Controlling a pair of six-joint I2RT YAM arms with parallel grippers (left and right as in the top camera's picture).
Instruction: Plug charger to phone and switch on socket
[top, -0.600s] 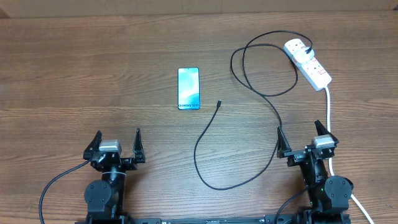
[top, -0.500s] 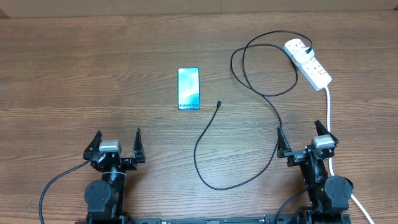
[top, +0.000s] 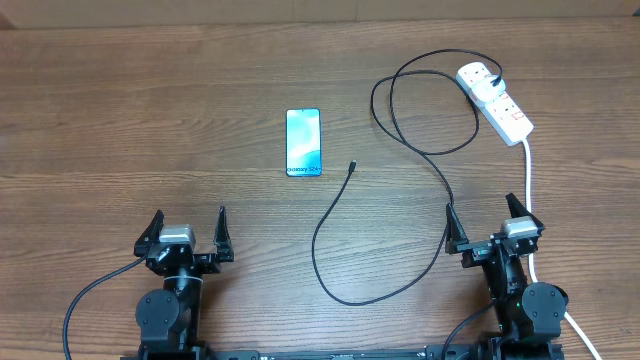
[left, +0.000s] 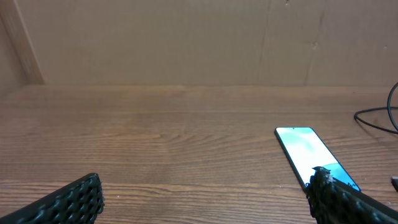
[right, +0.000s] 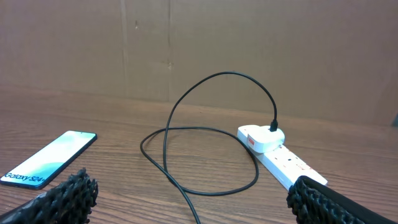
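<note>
The phone (top: 304, 142) lies flat mid-table with its light blue screen up; it also shows in the left wrist view (left: 311, 152) and the right wrist view (right: 48, 159). The charger (top: 380, 175) is a thin black cable looping across the table, its free connector tip (top: 353, 164) resting just right of the phone. Its white plug (right: 274, 127) sits in the white socket (top: 495, 100) at the back right. My left gripper (top: 187, 232) stands open near the front left, nothing between its fingers. My right gripper (top: 487, 226) stands open at the front right, empty.
A thick white cord (top: 527, 175) runs from the socket down past the right arm. A brown cardboard wall (left: 186, 40) backs the wooden table (top: 150, 110). The cable loop (right: 205, 155) lies on the table ahead of the right gripper.
</note>
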